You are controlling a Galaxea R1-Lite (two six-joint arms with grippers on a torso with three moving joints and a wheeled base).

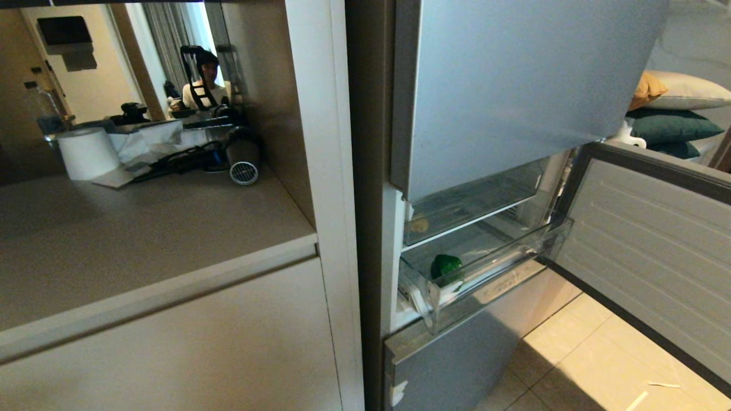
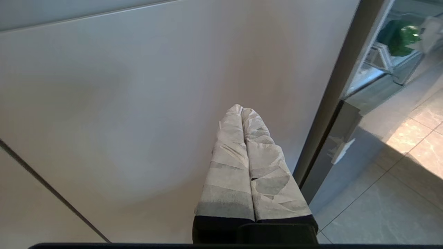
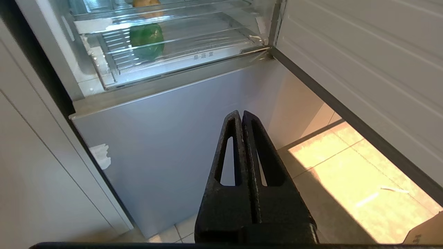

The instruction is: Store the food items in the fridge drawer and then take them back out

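The fridge drawer (image 1: pixel 497 265), a clear plastic bin, stands pulled out below the silver fridge front. The green bell pepper (image 1: pixel 446 268) lies in it near its left end; the pepper (image 3: pixel 147 39) also shows in the right wrist view, as does the drawer (image 3: pixel 207 55). The tan potato (image 1: pixel 420 224) sits farther back and higher, behind clear plastic; I cannot tell whether it is in the same bin. My left gripper (image 2: pixel 241 108), fingers wrapped in white tape, is shut and empty, low before a beige cabinet door. My right gripper (image 3: pixel 241 113) is shut and empty, below the drawer. Neither arm shows in the head view.
The fridge door (image 1: pixel 645 245) stands swung open on the right over the tiled floor (image 1: pixel 599 354). A silver lower front (image 3: pixel 166 138) lies under the drawer. The counter (image 1: pixel 143 240) on the left carries a paper roll (image 1: pixel 87 153) and a hair dryer (image 1: pixel 243 160). A person (image 1: pixel 205 80) shows in the mirror behind it.
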